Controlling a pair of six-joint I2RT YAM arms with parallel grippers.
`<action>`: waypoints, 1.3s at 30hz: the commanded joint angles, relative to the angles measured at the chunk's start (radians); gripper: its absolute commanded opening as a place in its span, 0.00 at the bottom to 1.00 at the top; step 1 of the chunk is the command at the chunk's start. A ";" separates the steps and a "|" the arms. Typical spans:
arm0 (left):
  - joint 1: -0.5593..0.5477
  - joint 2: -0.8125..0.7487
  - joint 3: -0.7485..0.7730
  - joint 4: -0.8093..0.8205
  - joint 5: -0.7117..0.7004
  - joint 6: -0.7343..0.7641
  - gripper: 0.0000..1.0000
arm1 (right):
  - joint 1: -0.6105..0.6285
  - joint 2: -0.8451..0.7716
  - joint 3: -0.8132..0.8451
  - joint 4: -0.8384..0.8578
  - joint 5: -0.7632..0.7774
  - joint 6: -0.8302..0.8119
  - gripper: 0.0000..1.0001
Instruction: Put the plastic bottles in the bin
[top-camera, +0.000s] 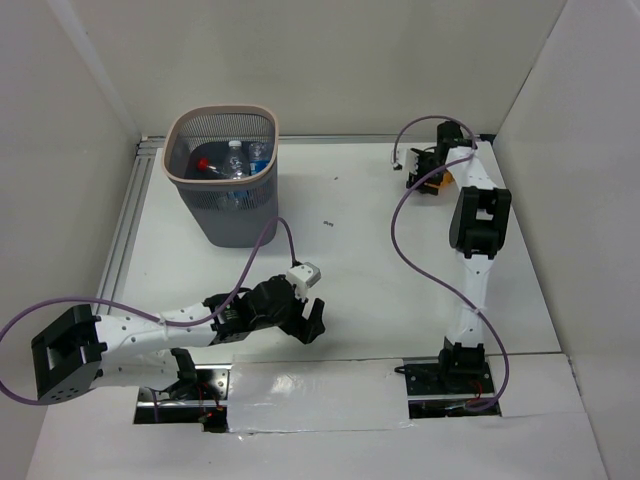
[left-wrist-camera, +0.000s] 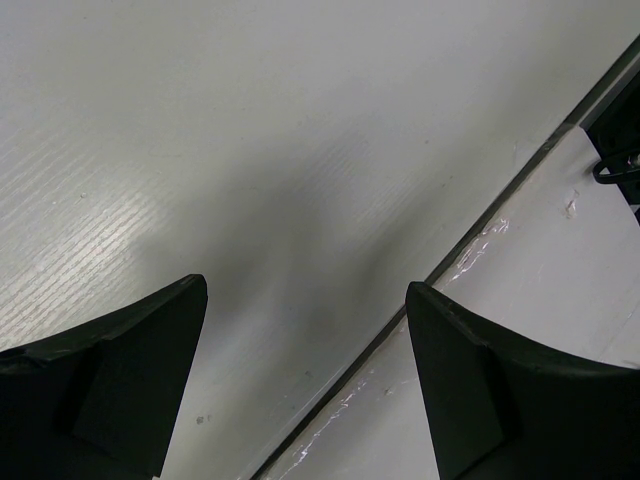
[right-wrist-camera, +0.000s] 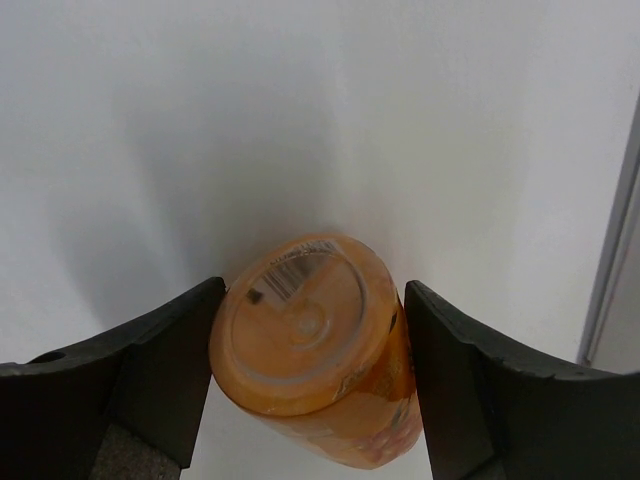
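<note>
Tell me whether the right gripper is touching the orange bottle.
Yes. In the right wrist view the right gripper's fingers flank the orange bottle, touching it.

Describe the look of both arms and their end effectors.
The left arm and right arm have white links, black joints and a looping purple cable each. The left end effector and right end effector each carry two dark, wedge-shaped fingers.

Left gripper (left-wrist-camera: 306, 290) agape, right arm (top-camera: 468, 225) outstretched
</note>
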 joint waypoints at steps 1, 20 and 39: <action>-0.006 -0.028 0.008 0.045 0.000 -0.007 0.93 | 0.061 -0.145 -0.056 -0.091 -0.102 0.078 0.47; -0.006 -0.118 -0.050 0.085 -0.019 0.003 0.93 | 0.440 -0.463 0.293 0.421 -0.455 0.990 0.43; -0.006 -0.290 -0.104 0.036 -0.089 -0.025 0.93 | 0.682 -0.204 0.386 0.882 -0.557 1.588 0.81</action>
